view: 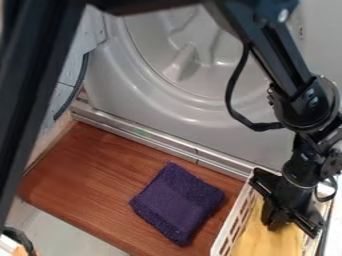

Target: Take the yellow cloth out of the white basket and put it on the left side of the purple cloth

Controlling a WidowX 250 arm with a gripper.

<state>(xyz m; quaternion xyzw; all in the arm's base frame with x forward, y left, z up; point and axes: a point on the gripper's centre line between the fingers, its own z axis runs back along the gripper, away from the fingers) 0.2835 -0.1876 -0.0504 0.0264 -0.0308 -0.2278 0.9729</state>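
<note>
I have the arm (294,100) coming in from one o'clock, with the tool (275,220) hanging down over the white basket (230,220) at my four o'clock. It has to be that low because the yellow cloth (267,240) lies down inside the basket walls, and I judge that only a reach from above gets past the rim. This looks like the pick-up step, with nothing delivered so far. The tool is closed, but I can't tell whether it has hold of the cloth.

The purple cloth (177,202) sits flat and folded on the wooden desk (87,165), toward six o'clock, where it serves as my marker. Bare wood runs from its nine o'clock side, and that, I reckon, is my drop spot. The basket stands between its three and four o'clock, so my carry will have to cross or skirt the purple cloth.

As for the yellow cloth, it is under the tool, right up against it or just beneath, with most of what I can see of it spreading toward seven and six o'clock. I can't make out for certain whether they touch.
</note>
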